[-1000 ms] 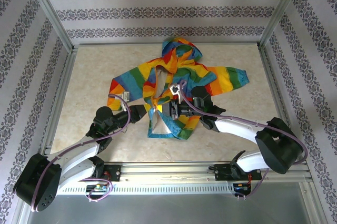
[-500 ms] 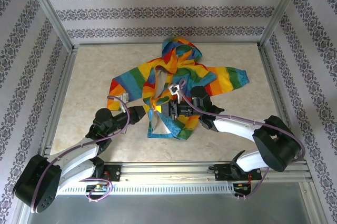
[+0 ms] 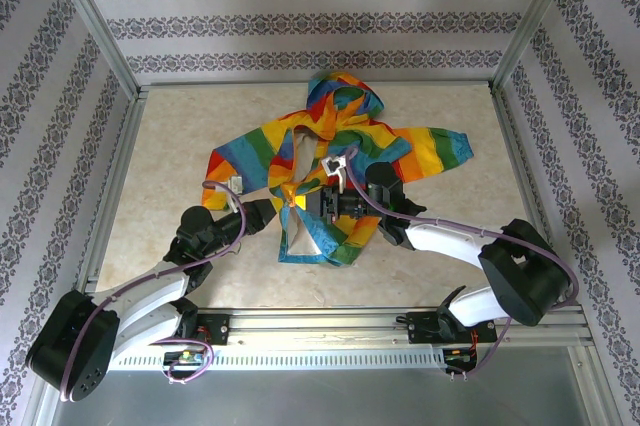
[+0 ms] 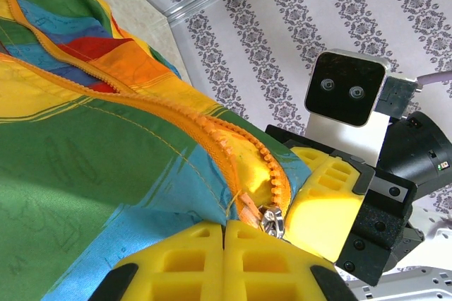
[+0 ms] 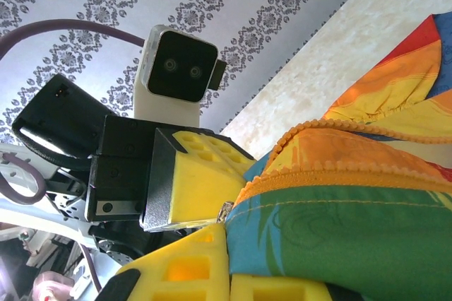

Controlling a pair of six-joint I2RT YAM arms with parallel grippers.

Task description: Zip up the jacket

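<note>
You have the jacket (image 3: 345,141) lying about mid-table (image 3: 170,146), hood (image 3: 345,96) toward the far edge, one sleeve out left and one out right. The front lies open, with pale lining showing near the hem. Both grippers meet at the lower front, just near of centre. The left gripper (image 3: 277,208) comes in from the near left and the right gripper (image 3: 312,204) from the near right, their tips almost touching. The fabric between them is drawn up into a small peak. On your left wrist view the left gripper (image 4: 224,227) has its yellow pads pressed together, pinching the jacket's blue hem edge right at the bottom of the orange zipper (image 4: 219,138). A small metal slider (image 4: 272,220) sits just beside the pads, and the teeth rows part toward the far end. On the right wrist view the right gripper (image 5: 227,266) is closed on green and blue fabric beside the zipper.
</note>
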